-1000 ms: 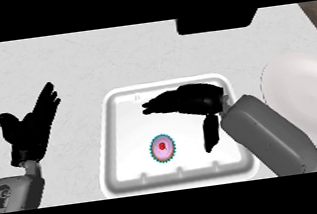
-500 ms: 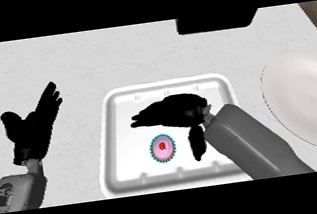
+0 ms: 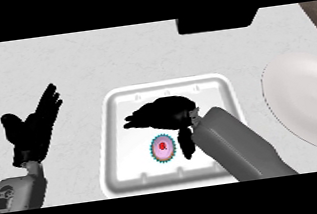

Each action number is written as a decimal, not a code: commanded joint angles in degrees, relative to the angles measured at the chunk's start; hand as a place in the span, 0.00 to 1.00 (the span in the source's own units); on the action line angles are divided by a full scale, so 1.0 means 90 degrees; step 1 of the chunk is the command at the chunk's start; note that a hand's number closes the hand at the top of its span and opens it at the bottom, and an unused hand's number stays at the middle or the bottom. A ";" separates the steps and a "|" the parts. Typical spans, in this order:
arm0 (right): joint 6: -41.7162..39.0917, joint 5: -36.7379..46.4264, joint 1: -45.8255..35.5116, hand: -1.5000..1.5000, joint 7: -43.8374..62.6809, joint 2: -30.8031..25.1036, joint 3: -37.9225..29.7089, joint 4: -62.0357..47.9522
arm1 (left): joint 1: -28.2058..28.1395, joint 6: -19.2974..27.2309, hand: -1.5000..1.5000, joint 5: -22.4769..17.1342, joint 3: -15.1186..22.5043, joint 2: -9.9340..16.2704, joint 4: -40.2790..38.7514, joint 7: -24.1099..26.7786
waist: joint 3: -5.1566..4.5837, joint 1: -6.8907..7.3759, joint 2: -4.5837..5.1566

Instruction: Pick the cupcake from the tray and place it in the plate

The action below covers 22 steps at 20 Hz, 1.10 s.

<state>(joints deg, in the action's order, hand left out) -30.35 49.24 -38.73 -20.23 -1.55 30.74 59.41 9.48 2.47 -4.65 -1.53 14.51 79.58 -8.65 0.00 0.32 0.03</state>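
A cupcake (image 3: pixel 162 149) with pink icing, a red centre and a teal wrapper sits in the white tray (image 3: pixel 121 134), in its lower middle. My right hand (image 3: pixel 164 114) hovers over the tray just above the cupcake, fingers pointing left and relaxed, thumb (image 3: pixel 187 141) hanging down beside the cupcake's right edge. It holds nothing. A white plate (image 3: pixel 309 99) lies to the tray's right, partly cut by the view's edge. My left hand (image 3: pixel 34 126) rests open at the left, fingers up.
A dark box (image 3: pixel 217 20) stands at the counter's back, right of centre. The pale counter (image 3: pixel 74 64) spreads around the tray, with brown edges at the far corners.
My right hand has moved left and down across the tray, coming closer over the cupcake. The left hand has stayed still.
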 commanded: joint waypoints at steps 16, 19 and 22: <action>0.0202 0.0319 0.0660 1.00 -0.0584 0.0171 0.0770 0.0151 | -0.0407 -0.0172 0.50 0.0314 -0.0111 -0.0245 0.0237 0.0136 | 0.0000 0.0010 -0.0004; 0.0245 0.0546 0.0444 1.00 -0.0883 0.0064 0.0113 0.0377 | -0.0153 -0.0257 0.50 0.0116 -0.0363 -0.0097 0.0298 -0.0190 | 0.0000 -0.0026 -0.0010; 0.1334 0.0634 0.1083 1.00 0.0502 0.0171 -0.0385 0.0424 | -0.0120 0.0058 0.50 0.0350 -0.0159 -0.0286 0.0352 -0.0272 | 0.0005 -0.0155 -0.0044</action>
<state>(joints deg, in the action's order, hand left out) -23.97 54.68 -32.16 -23.71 -0.28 32.46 61.64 8.90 1.69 -2.30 -3.20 12.39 81.76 -10.18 0.01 -0.26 -0.12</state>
